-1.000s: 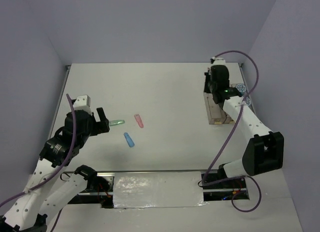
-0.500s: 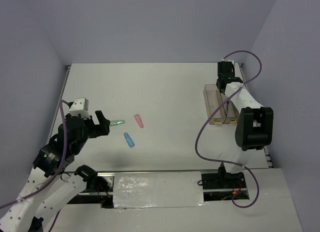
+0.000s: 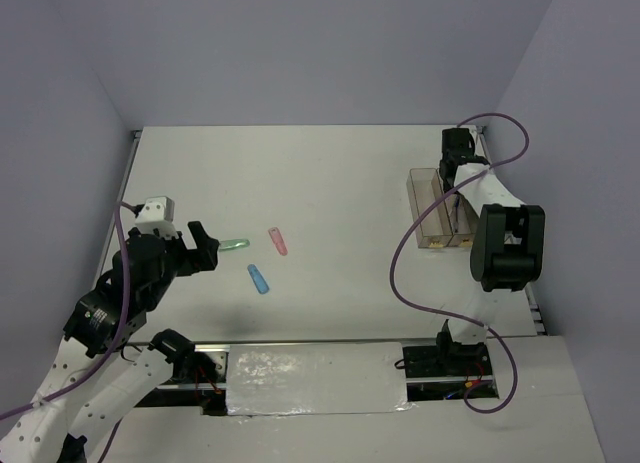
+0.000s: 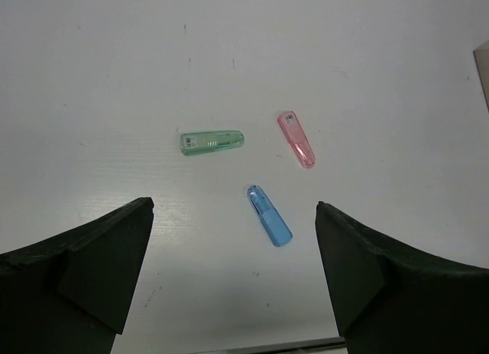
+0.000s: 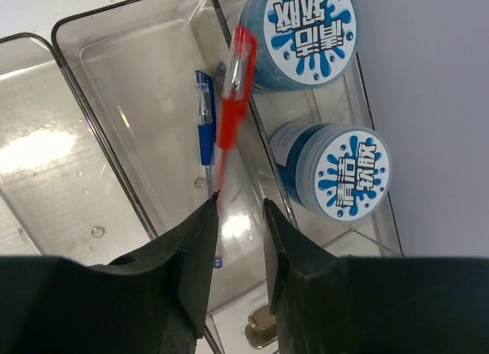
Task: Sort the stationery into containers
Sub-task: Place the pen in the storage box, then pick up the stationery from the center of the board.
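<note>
Top view: bins [image 3: 432, 208] sit by the tabletop's [image 3: 330, 173] right edge. The right hand [image 3: 456, 178] hangs over their far end. The left hand [image 3: 205, 245] is well left of the bins, beside the green piece [image 3: 234, 245], pink piece [image 3: 277, 241] and blue piece [image 3: 259, 279]. Bare tabletop between them and the bins gives a clear carry path. Left wrist: left hand [image 4: 233, 209] spread wide, empty. Green [image 4: 212, 142], pink [image 4: 296, 138] and blue [image 4: 269, 225] lie flat and apart, with finger room round each. Right wrist: right hand [image 5: 241, 209] has a narrow gap, wider than the red pen [image 5: 233, 102] at its tip, so probably releasing. The pen slants across the divider between the middle bin, holding the blue pen [image 5: 205, 125], and the tubs' [image 5: 340, 170] bin, and may snag there.
</note>
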Tool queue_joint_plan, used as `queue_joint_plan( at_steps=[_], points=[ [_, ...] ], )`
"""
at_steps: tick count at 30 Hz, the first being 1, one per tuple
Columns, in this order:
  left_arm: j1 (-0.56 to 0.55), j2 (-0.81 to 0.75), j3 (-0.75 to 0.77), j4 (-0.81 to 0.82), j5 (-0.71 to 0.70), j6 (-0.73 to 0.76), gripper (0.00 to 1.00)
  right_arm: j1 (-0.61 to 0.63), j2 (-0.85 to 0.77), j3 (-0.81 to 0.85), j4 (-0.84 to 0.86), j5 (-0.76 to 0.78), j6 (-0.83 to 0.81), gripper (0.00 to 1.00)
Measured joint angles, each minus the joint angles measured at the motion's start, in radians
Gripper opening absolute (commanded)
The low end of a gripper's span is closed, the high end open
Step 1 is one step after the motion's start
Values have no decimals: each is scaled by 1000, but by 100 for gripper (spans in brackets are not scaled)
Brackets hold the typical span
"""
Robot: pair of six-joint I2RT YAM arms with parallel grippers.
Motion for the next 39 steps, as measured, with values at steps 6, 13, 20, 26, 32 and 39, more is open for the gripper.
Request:
queue_joint_plan(
  at_steps=[6, 13, 20, 26, 32, 39],
  points=[
    [0, -2, 0, 0, 0, 0, 99, 0, 0, 0, -13, -20, 27, 48],
    [0, 0, 0, 0, -2, 0, 100, 63, -100, 3, -63, -161, 72, 100],
    [12, 21, 0, -18, -69, -10, 99, 577, -426, -187, 160, -315, 214, 100],
    [55, 21, 0, -24, -88, -11, 99, 767, -166, -126, 217, -383, 341, 100],
    [59, 28, 0, -24, -87, -11, 99, 934, 246, 199, 85, -322, 380, 100],
    [59, 32, 0, -23, -87, -9, 99, 973, 386, 412, -25, -272, 378, 94]
  ],
)
